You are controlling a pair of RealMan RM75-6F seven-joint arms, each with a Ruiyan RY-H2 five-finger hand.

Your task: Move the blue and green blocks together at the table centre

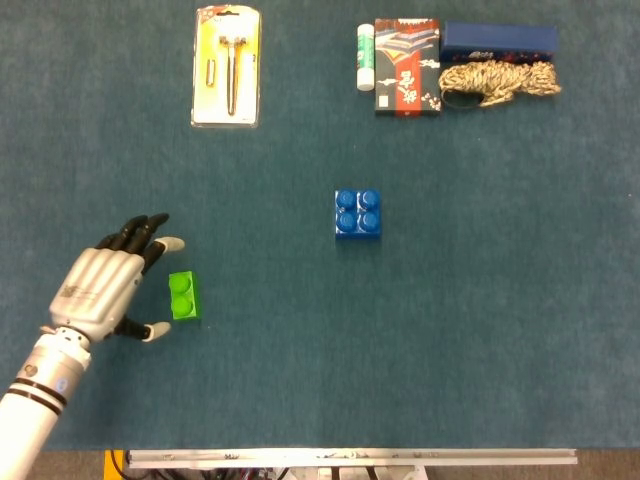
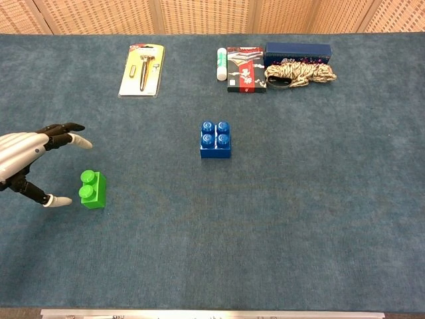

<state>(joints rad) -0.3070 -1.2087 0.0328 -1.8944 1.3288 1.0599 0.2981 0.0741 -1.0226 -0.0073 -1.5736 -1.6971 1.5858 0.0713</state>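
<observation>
The green block [image 1: 184,296] [image 2: 93,189] is a small two-stud brick lying left of the table centre. The blue block [image 1: 357,213] [image 2: 215,139], a four-stud brick, sits near the middle of the blue cloth. My left hand [image 1: 107,285] [image 2: 30,159] hovers just left of the green block, open, fingers spread on either side of it but apart from it. It holds nothing. My right hand shows in neither view.
Along the far edge lie a carded tool pack [image 1: 227,66], a white glue stick [image 1: 365,57], a patterned box [image 1: 407,66], a dark blue box [image 1: 498,39] and a coil of rope [image 1: 500,80]. The table's front rail [image 1: 350,458] runs along the bottom.
</observation>
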